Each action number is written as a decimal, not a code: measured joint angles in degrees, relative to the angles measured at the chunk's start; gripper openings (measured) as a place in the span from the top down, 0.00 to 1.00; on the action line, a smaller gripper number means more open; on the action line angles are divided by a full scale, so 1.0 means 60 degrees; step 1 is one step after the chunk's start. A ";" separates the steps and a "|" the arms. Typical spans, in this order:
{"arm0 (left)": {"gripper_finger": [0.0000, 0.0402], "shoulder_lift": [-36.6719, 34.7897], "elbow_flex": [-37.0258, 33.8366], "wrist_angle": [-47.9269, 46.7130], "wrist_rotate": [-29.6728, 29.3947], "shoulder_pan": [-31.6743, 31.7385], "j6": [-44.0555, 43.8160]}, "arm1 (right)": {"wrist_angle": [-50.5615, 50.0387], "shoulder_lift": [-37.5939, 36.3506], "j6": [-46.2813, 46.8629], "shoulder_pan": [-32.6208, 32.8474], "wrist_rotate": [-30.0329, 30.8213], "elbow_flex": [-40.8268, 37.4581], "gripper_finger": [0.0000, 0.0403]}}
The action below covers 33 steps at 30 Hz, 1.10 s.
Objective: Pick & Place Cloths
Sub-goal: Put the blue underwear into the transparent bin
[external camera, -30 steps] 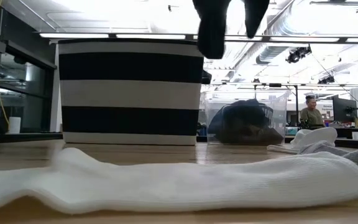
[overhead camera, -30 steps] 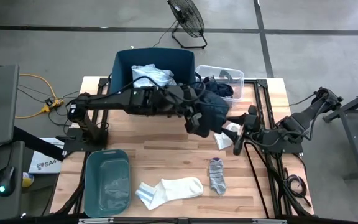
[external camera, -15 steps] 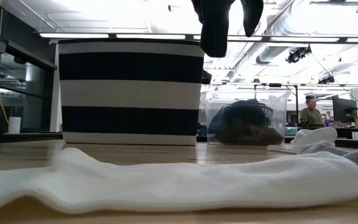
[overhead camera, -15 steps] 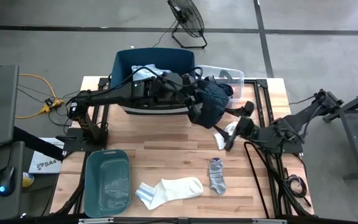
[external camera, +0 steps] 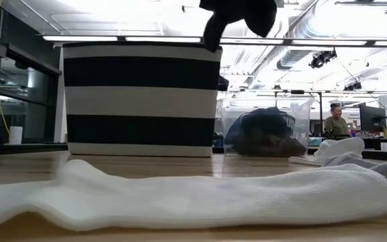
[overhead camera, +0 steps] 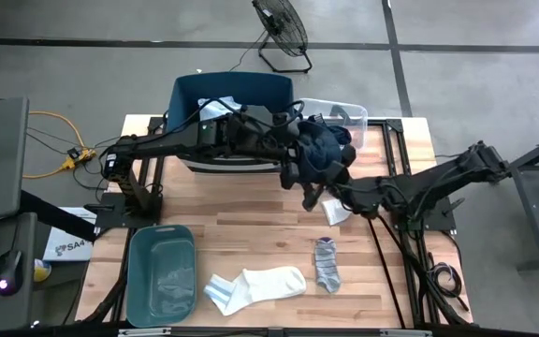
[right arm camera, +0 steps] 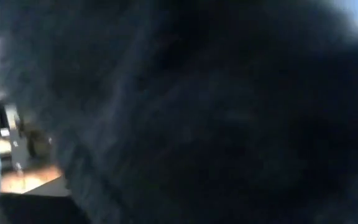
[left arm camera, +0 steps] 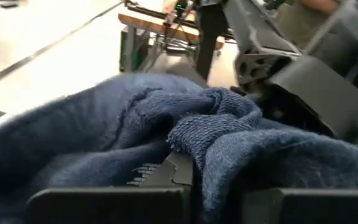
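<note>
My left gripper point(overhead camera: 295, 153) is above the table's far middle, in front of the navy fabric bin point(overhead camera: 190, 98), and is shut on a navy fleece cloth point(overhead camera: 323, 154) that hangs in a bunch. In the low view the cloth's lower end point(external camera: 242, 13) shows high above the table. My right gripper point(overhead camera: 310, 195) reaches in from the table's right, just under that bunch; dark cloth fills its wrist view. A light blue shirt point(overhead camera: 221, 110) lies in the bin. A white sock point(overhead camera: 255, 284), a grey sock point(overhead camera: 326, 265) and a small white piece point(overhead camera: 337, 210) lie flat on the table. My left gripper pinches a bunched fold of the navy cloth point(left arm camera: 194, 140) between its two fingers, several layers thick. The fingers come level from the table's left. The cloth is lifted clear of the table and hangs slack below and around the fingers.
A clear plastic box point(overhead camera: 352, 114) with dark pieces stands right of the bin at the far edge. A teal tub point(overhead camera: 162, 271) sits at the near left corner. The socks take up the near middle of the table.
My left gripper has carried the navy cloth up and toward the far right, so in the low view its hanging end has risen and swung. My right arm has reached toward the table's left, from beside the small white piece to under the hanging cloth.
</note>
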 joint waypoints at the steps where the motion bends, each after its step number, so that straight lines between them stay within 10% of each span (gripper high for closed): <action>1: 0.97 0.0000 0.0000 0.0002 0.0057 0.0000 0.0032 | 0.0092 0.0035 0.0216 -0.0022 0.0003 0.0000 0.17; 8: 0.97 -0.0004 0.0000 -0.0298 0.0480 0.0007 0.0111 | -0.0005 0.0046 0.1652 -0.0049 -0.0066 0.0000 0.36; 19: 0.95 -0.0004 0.0000 -0.0550 0.0949 0.0004 0.0362 | -0.0301 0.0046 0.2631 -0.0051 -0.0477 0.0000 0.94; 25: 0.84 -0.0004 0.0000 -0.0881 0.0734 -0.0004 0.0988 | -0.0654 -0.0016 0.3361 -0.0054 -0.0510 0.0000 0.95; 33: 0.45 -0.0201 0.0000 -0.0925 0.0452 -0.0004 0.1908 | -0.1956 -0.0461 0.4579 -0.0062 -0.0434 0.0000 0.95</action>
